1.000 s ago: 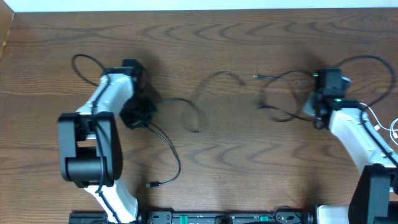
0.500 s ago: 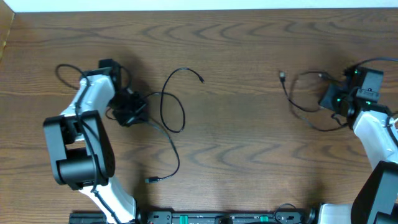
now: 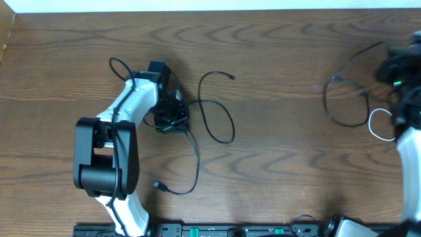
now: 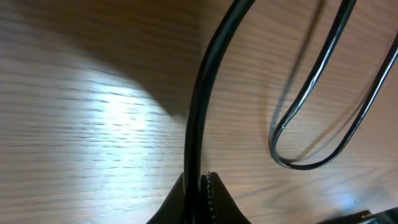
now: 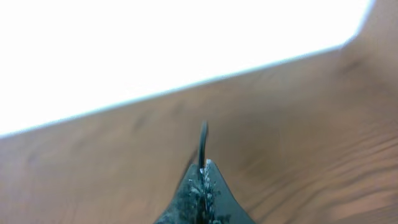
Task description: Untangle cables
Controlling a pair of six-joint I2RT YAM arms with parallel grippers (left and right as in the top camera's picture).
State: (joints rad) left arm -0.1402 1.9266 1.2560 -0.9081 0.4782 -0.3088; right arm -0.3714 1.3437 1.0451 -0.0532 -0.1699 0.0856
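Left gripper [image 3: 172, 118] swung back inward, right gripper [image 3: 396, 66] out to the edge. Each pinches its own: black cable [image 3: 198, 164] around the middle of the counter [image 3: 276, 178], second cable [image 3: 325, 100] far right. Looks untangled; next, lower and release.

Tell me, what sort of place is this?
Probably a robotics lab bench. A left arm and a right arm, both white robot arms, work over a wooden table, with thin cables strewn across it, seemingly for practice.
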